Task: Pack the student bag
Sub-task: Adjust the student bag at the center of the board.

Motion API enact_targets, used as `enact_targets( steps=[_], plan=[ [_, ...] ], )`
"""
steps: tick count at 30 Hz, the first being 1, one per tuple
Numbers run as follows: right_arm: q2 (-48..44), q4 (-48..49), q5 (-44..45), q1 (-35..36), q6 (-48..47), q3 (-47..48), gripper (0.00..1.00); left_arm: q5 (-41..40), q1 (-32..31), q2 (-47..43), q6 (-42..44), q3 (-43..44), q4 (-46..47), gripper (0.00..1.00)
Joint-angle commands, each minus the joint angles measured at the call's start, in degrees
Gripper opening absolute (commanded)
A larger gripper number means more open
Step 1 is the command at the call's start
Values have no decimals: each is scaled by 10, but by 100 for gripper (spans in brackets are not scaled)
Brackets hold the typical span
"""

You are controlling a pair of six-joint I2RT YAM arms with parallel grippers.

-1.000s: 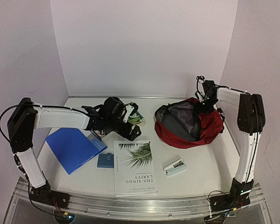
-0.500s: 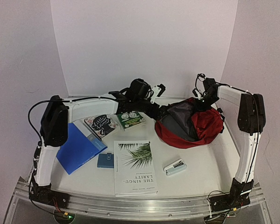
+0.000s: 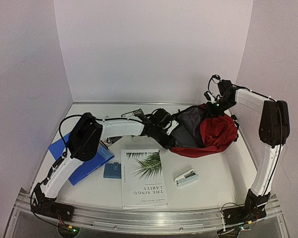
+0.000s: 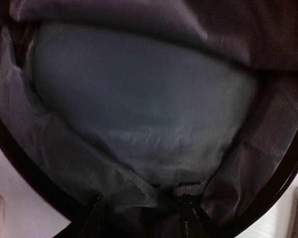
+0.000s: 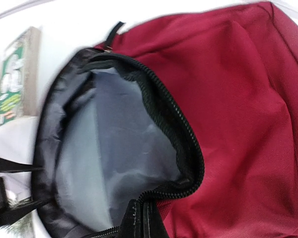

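Observation:
The student bag (image 3: 216, 134), dark red with a black zipper and grey lining, lies at the right back of the table with its mouth facing left. My right gripper (image 3: 216, 106) is shut on the far zipper rim and holds it up; the right wrist view shows its closed tips (image 5: 144, 218) pinching the black zipper edge of the bag (image 5: 238, 114). My left gripper (image 3: 166, 139) sits at the near left rim. In the left wrist view its fingers (image 4: 96, 216) stand apart with dark rim fabric between them, and the left gripper (image 4: 141, 214) faces the grey lining (image 4: 139, 99).
A white book with a palm leaf (image 3: 144, 178) lies front centre, next to a small blue case (image 3: 112, 170). A blue folder (image 3: 82, 161) lies at the left. A white and teal stapler (image 3: 186, 178) rests in front of the bag. A green book (image 5: 12, 79) lies left of the bag's mouth.
My left arm swung right from the books to the bag's near rim, its jaws narrowing. My right gripper shut on the far rim and raised it, opening the mouth wider.

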Motion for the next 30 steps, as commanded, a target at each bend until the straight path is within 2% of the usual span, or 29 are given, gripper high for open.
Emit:
enact_targets(
  steps=[1, 7, 13, 17, 21, 23, 26, 30],
  plan=[
    [-59, -24, -32, 3, 16, 12, 0, -27, 1, -75, 20, -94, -35, 45],
    [-55, -56, 44, 2, -19, 57, 0, -47, 3, -121, 26, -193, -48, 38],
    [22, -48, 210, -2, -100, 70, 1, -44, 5, -171, 25, -262, -22, 37],
    [74, -29, 249, -4, -115, 45, 11, -39, 6, -179, 20, -272, -18, 37],
    [84, 0, 302, -4, -125, 12, 15, -38, 7, -181, 17, -273, -20, 36],
    [82, 12, 319, -4, -136, 1, 25, -38, 8, -184, 15, -275, -18, 36],
    [67, 15, 309, -4, -142, -11, 45, -35, 8, -188, 12, -273, -14, 38],
    [21, 3, 245, -3, -123, -5, 61, -29, 8, -190, 7, -259, -20, 42]
  ],
)
